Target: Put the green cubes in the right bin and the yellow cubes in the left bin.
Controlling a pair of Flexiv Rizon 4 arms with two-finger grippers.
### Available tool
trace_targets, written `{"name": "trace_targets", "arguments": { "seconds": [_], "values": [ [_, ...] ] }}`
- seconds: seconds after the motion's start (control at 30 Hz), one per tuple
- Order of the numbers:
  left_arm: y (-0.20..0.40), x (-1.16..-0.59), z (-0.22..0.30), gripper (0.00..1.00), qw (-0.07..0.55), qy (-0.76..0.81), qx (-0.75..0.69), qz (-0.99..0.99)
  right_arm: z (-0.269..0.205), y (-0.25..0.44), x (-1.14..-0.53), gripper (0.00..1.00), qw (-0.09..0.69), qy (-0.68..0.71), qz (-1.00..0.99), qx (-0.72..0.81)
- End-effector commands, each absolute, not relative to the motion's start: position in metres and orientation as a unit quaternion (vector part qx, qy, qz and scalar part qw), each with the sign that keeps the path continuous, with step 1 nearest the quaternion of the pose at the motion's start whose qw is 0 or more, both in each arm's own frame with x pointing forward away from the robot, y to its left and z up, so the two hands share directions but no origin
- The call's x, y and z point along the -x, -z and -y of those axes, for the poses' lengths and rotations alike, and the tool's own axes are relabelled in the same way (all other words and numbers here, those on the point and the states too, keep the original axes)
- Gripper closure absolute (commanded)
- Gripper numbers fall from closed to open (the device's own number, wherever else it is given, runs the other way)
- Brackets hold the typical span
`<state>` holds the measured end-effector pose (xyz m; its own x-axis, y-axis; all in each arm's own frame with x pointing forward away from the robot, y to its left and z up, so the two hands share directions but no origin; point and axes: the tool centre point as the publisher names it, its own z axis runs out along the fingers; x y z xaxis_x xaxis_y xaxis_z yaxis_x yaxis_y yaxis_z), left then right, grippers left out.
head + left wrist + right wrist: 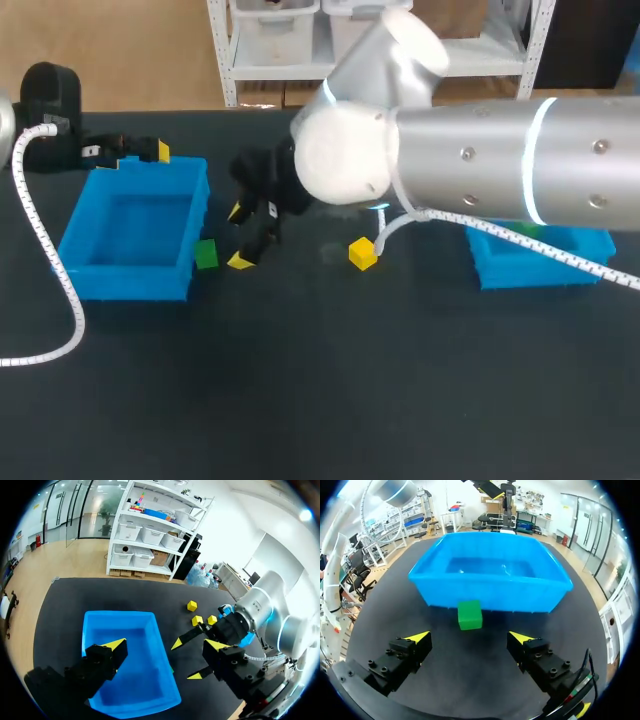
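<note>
The green cube (469, 614) is sitting flat on the bench (470, 680) just beside the left bin's (490, 587) wall, one face squarely toward the open right hand (469, 637). The left hand (165, 644) is hanging open over that bin.

Bare table (470, 675) from right pincer (469, 636) to green cube (469, 614), wall of left bin (490, 587) just behind
</note>
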<state>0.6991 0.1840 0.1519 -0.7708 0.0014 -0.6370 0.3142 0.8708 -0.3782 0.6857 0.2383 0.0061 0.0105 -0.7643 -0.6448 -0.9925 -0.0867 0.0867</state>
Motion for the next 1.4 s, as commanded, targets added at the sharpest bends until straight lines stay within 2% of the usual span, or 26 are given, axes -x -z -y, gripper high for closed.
{"name": "trace_targets", "arguments": {
  "seconds": [0.03,0.53,1.33,1.37,1.4],
  "values": [
    [-0.151,-0.699,-0.185,0.0,0.329,0.242,-0.088,-0.908,-0.239,-0.007,-0.684,0.0,0.207,-0.28,-0.647,0.679],
    [-0.151,-0.699,-0.185,0.0,0.329,0.242,-0.088,-0.908,-0.249,-0.006,-0.683,0.0,0.246,-0.271,-0.653,0.663],
    [-0.151,-0.699,-0.185,0.0,0.329,0.242,-0.088,-0.908,-0.276,0.007,-0.681,0.0,0.243,-0.277,-0.659,0.656],
    [-0.151,-0.699,-0.185,0.0,0.329,0.242,-0.088,-0.908,-0.277,0.008,-0.682,0.02,0.243,-0.277,-0.659,0.656],
    [-0.151,-0.699,-0.185,0.0,0.329,0.242,-0.088,-0.908,-0.278,0.01,-0.683,0.32,0.242,-0.277,-0.659,0.656]
  ]
}}
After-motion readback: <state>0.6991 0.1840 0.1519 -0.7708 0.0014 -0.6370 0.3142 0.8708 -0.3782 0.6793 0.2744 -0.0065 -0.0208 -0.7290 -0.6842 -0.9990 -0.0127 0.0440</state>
